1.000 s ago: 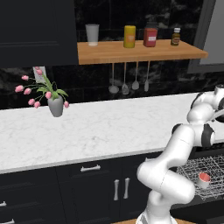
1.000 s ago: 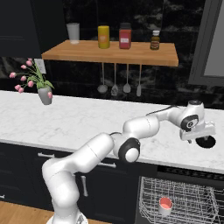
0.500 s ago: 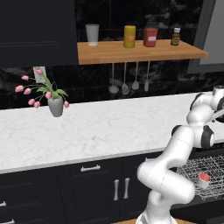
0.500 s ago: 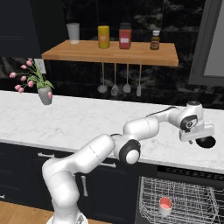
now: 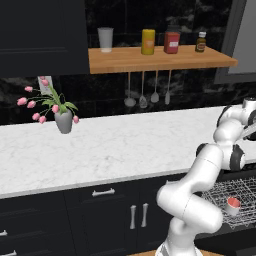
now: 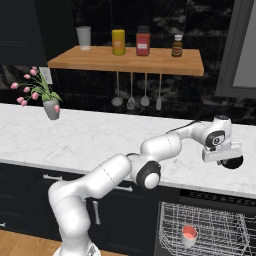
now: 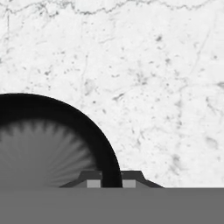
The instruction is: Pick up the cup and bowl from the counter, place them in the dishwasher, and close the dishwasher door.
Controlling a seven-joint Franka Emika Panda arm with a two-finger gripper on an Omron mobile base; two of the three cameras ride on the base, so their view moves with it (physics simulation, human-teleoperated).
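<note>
A dark bowl point(image 7: 43, 144) sits on the white marble counter point(image 7: 153, 87) near its right end, above the dishwasher. My gripper point(image 7: 111, 181) points down at it and is shut on the bowl's rim, one fingertip inside and one outside. From the right base view the gripper point(image 6: 226, 158) hovers low over the counter point(image 6: 90, 140) with the bowl point(image 6: 234, 162) just under the hand. A small red cup point(image 6: 188, 234) stands in the grey wire rack of the dishwasher point(image 6: 215, 220); the same cup point(image 5: 233, 203) also appears in the left base view. The dishwasher door is out of view.
A grey vase of pink tulips point(image 5: 62, 117) stands at the counter's far left. A wooden wall shelf point(image 6: 125, 60) carries a glass and several jars, with utensils point(image 6: 132, 100) hanging below. Dark cabinets with silver handles point(image 5: 102, 192) line the front.
The fingers have closed from wide open onto the bowl's rim. The hand has stayed almost where it was; the bowl has shifted slightly and the cup has not moved.
</note>
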